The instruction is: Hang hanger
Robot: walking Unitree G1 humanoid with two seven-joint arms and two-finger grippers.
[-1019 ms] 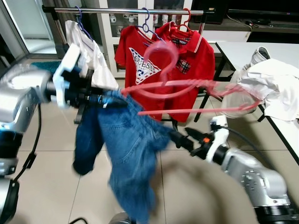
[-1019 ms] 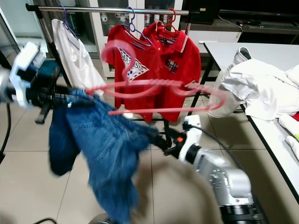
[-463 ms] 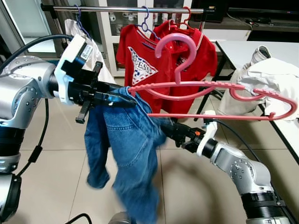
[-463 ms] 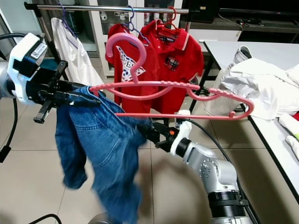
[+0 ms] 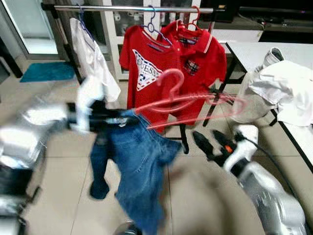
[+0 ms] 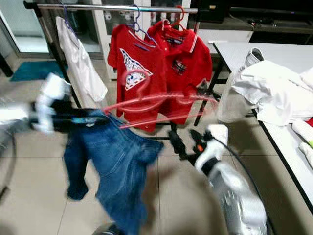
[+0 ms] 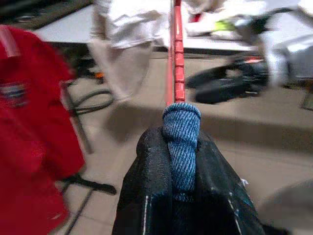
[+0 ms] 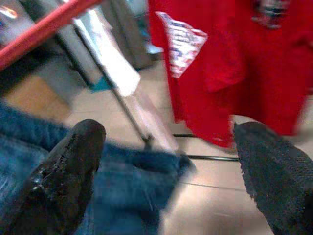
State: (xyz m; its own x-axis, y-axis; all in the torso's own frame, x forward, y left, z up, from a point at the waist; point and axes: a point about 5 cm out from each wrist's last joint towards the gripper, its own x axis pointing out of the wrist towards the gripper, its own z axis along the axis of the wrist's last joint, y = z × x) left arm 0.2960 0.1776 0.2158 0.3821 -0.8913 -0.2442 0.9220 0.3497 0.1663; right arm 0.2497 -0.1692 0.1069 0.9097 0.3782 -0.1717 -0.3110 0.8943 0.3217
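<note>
A pink hanger (image 5: 188,102) with blue jeans (image 5: 139,156) draped over one end hangs in the air below the clothes rail (image 5: 132,9), blurred by motion. My left gripper (image 5: 119,117) holds that end. In the left wrist view its fingers (image 7: 146,186) are shut on a fold of denim (image 7: 181,127), and the hanger's bar (image 7: 176,58) runs on beyond them. My right gripper (image 5: 211,143) stands open to the right of the jeans and apart from them, below the hanger. In the right wrist view its fingers (image 8: 68,166) are spread wide with nothing between them.
Two red polo shirts (image 5: 168,63) and a white shirt (image 5: 90,54) hang on the rail. A white table (image 5: 254,51) at the right carries a heap of white clothes (image 5: 286,88). A tiled floor (image 5: 58,147) lies below, with a teal mat (image 5: 46,72) at the far left.
My right gripper has let go of the jeans and drawn back to the right. The hanger and jeans sit lower and have swung. My arms, the hanger and the jeans are now blurred.
</note>
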